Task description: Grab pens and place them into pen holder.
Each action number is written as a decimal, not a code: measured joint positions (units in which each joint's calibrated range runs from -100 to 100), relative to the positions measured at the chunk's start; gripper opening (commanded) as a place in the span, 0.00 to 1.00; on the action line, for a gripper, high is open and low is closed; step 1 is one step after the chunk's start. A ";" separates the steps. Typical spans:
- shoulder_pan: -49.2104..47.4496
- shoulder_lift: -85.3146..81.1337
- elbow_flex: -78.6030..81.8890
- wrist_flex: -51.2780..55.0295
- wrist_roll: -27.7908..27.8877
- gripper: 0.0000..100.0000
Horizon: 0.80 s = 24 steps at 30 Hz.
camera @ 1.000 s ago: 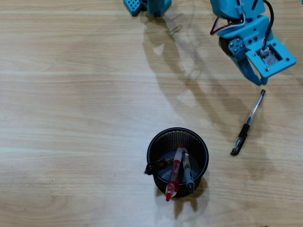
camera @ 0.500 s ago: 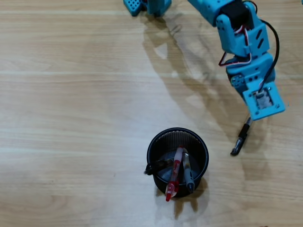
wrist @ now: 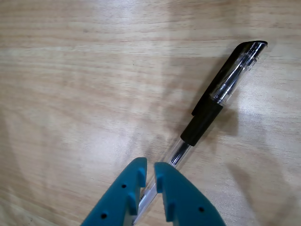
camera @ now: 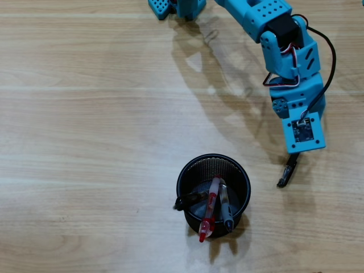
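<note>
Since a second ago the pincer (wrist: 149, 172) has descended over the clear pen (wrist: 221, 99), its jaws now nearly shut above the barrel. Three pens already stand in the pen holder (camera: 187, 170) nearby, and this one is still to be grasped.

The gripper (wrist: 149, 170) has been brought down from the upper right of the overhead view onto the clear pen with the black cap (wrist: 221, 94). Most of the barrel, open to view before, is now covered from above, and the fingers are nearly shut above it.
</note>
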 measured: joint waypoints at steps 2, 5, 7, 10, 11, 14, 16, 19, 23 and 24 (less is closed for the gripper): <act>0.00 0.00 0.00 0.00 0.00 0.15; 0.00 0.00 0.00 0.00 0.00 0.20; -0.10 0.00 0.00 0.00 0.00 0.21; -0.10 0.00 0.00 0.00 0.00 0.21; -0.10 0.42 0.00 0.09 0.00 0.21; -0.19 2.04 -0.09 0.09 0.00 0.21; -0.29 2.97 -0.09 0.09 0.00 0.21; -1.14 4.50 -0.09 0.09 0.00 0.21; -1.43 5.69 -0.53 0.09 -0.05 0.21; -1.43 5.78 -0.71 0.00 -0.05 0.21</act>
